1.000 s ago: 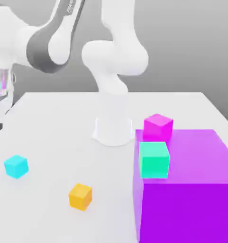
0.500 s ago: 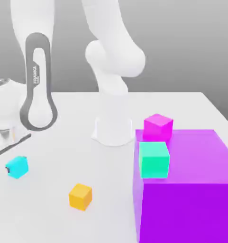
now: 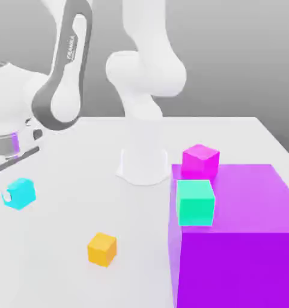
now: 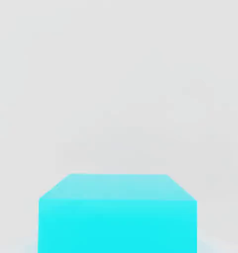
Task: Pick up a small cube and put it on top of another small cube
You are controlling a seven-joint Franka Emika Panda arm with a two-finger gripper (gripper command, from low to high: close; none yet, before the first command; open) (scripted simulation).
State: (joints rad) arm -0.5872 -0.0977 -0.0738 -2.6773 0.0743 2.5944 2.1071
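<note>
The small cube (image 3: 21,194), bright cyan, hangs a little above the white table (image 3: 68,180) at the exterior view's left. My gripper (image 3: 14,184) comes down on it from the upper left and is shut on it. In the hand view the small cube (image 4: 118,213) shows very near, with bare table behind it. An orange cube (image 3: 102,249) of about the same size rests on the table, nearer the front and to the right of the held cube.
A big purple block (image 3: 243,240) takes up the front right, with a green-teal cube (image 3: 195,202) at its near left corner. A magenta cube (image 3: 200,160) sits behind it. The arm's white base (image 3: 144,165) stands mid-table.
My gripper came down onto the cyan cube and shut on it. The cube has since risen off the table, slightly up in the exterior view.
</note>
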